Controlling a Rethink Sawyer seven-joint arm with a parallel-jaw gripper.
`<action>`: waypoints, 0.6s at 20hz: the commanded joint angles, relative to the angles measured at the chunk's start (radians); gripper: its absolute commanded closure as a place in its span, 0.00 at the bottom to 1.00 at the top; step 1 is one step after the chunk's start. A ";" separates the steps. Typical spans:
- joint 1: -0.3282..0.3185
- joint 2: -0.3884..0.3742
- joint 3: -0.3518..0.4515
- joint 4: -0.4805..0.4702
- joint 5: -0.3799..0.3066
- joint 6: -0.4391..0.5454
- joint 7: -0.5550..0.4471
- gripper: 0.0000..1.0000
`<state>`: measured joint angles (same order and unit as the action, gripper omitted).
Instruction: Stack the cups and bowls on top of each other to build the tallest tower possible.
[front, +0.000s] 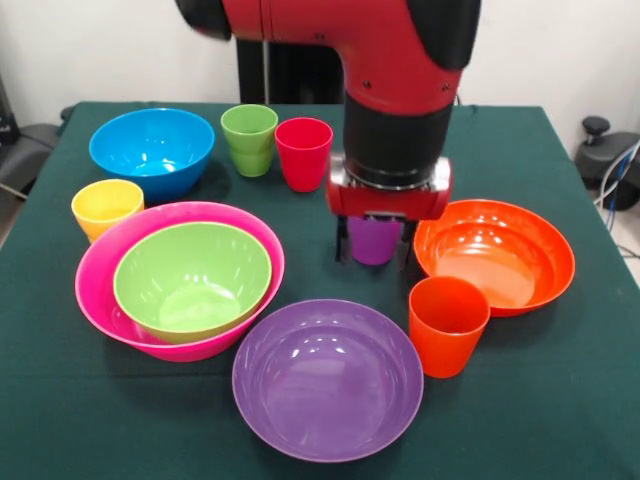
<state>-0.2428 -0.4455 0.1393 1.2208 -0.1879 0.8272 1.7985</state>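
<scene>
My gripper (375, 250) hangs at the table's middle, straddling the upright purple cup (375, 243). Both fingers (343, 247) press against the cup's sides with no gap showing, so it is shut on the cup, whose rim is hidden under the gripper body. The cup's base sits at about table level. The green bowl (192, 275) is nested inside the big pink bowl (95, 285) at the left. The purple bowl (328, 378) lies in front, the orange bowl (495, 255) to the right, the blue bowl (152, 148) at the back left.
An orange cup (447, 325) stands close to the gripper's front right, between the purple and orange bowls. A red cup (303, 152) and a green cup (249, 138) stand behind the gripper. A yellow cup (105, 207) sits by the pink bowl.
</scene>
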 joint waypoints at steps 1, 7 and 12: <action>0.001 -0.035 -0.038 0.084 0.016 -0.008 0.167 0.00; 0.013 -0.005 -0.087 0.020 0.057 0.073 0.292 0.00; 0.051 0.033 -0.163 -0.029 0.089 0.071 0.401 0.00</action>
<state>-0.2305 -0.4668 0.0220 1.2101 -0.1225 0.8272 1.9181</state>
